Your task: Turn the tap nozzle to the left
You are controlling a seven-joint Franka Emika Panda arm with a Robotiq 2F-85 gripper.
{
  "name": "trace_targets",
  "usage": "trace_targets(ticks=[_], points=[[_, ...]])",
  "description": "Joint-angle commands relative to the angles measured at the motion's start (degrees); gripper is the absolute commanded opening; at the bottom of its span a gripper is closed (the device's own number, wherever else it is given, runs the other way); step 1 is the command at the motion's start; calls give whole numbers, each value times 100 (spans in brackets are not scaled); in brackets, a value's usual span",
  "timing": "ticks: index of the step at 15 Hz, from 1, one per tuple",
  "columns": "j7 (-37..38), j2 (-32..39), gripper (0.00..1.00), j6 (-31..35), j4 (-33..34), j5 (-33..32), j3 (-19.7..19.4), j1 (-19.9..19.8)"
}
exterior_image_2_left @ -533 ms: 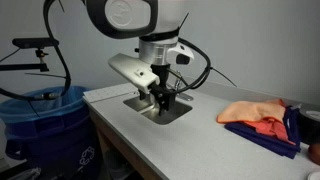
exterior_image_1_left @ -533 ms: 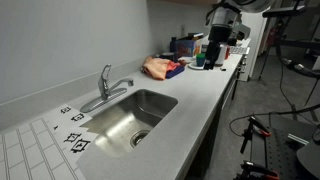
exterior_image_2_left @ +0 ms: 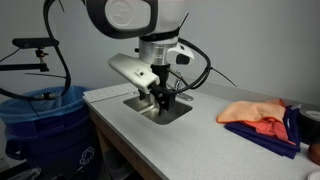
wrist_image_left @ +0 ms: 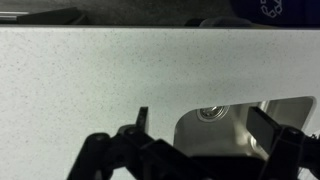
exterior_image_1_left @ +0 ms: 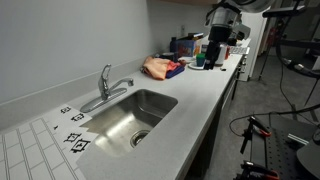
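Observation:
The tap nozzle [exterior_image_1_left: 119, 88] is a slim chrome spout that reaches out from the small faucet over the back edge of the steel sink [exterior_image_1_left: 120, 125]. The upright lever handle [exterior_image_1_left: 104, 74] stands behind it. My arm [exterior_image_1_left: 225, 25] is a short way down the counter from the faucet. My gripper [exterior_image_2_left: 160, 98] hangs fingers-down above the counter by the sink. In the wrist view the gripper [wrist_image_left: 205, 128] is open and empty, with a sink corner and drain [wrist_image_left: 210, 113] between the fingers. The faucet is hidden in that view.
An orange cloth [exterior_image_1_left: 158, 67] lies on a blue item [exterior_image_2_left: 262, 135] on the counter beyond the sink. Bottles and containers [exterior_image_1_left: 190, 48] stand near the arm. A blue bin [exterior_image_2_left: 40, 125] stands beside the counter. A tiled mat [exterior_image_1_left: 30, 150] lies by the sink.

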Motion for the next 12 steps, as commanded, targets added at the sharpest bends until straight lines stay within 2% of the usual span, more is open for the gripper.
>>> trace_targets(ticks=[1,12], points=[[-49,16,100,-27,12,66,144,-150],[41,116,100,17,109,93,221,-141]])
